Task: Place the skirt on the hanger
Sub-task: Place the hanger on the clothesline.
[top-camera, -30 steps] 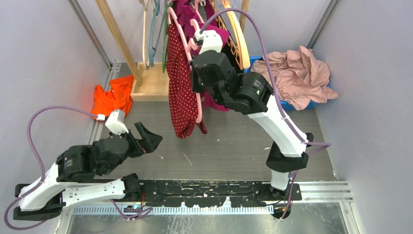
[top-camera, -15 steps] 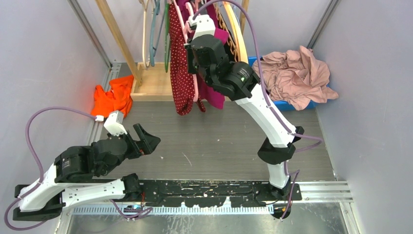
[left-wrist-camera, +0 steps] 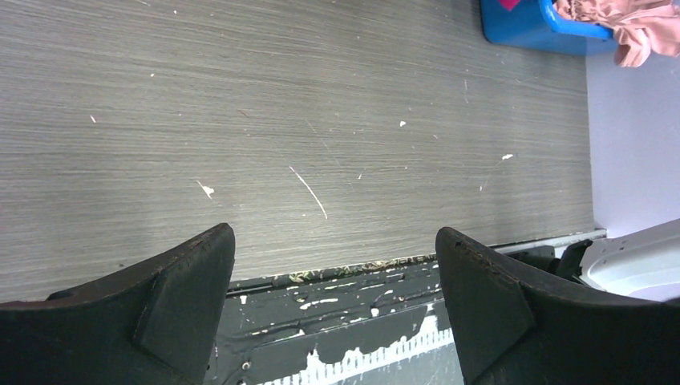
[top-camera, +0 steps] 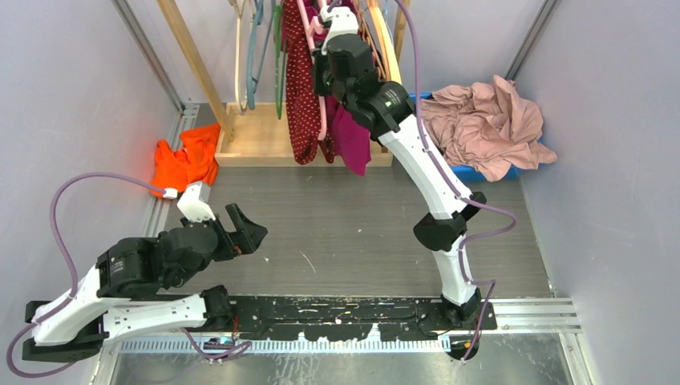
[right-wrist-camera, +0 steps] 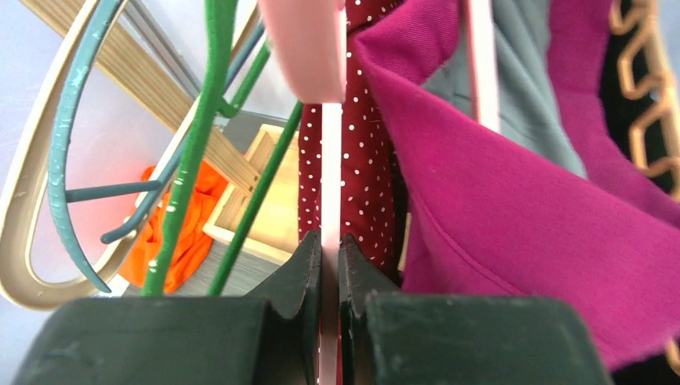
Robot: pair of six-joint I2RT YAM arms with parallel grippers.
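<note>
The right fingers (right-wrist-camera: 306, 271) pinch the pink hanger (right-wrist-camera: 331, 160) carrying the dotted skirt (right-wrist-camera: 365, 180), while the left fingers (left-wrist-camera: 186, 273) hover spread wide above the grey surface (left-wrist-camera: 321, 96).

The right end effector (right-wrist-camera: 329, 242) pinches the pink hanger (right-wrist-camera: 330, 160). The dotted dark red skirt (right-wrist-camera: 365, 184) hangs just behind it, between a green hanger (right-wrist-camera: 196, 152) and a magenta garment (right-wrist-camera: 513, 216).

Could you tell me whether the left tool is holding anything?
No, the left tool stands wide open above the table, nothing in it.
</note>
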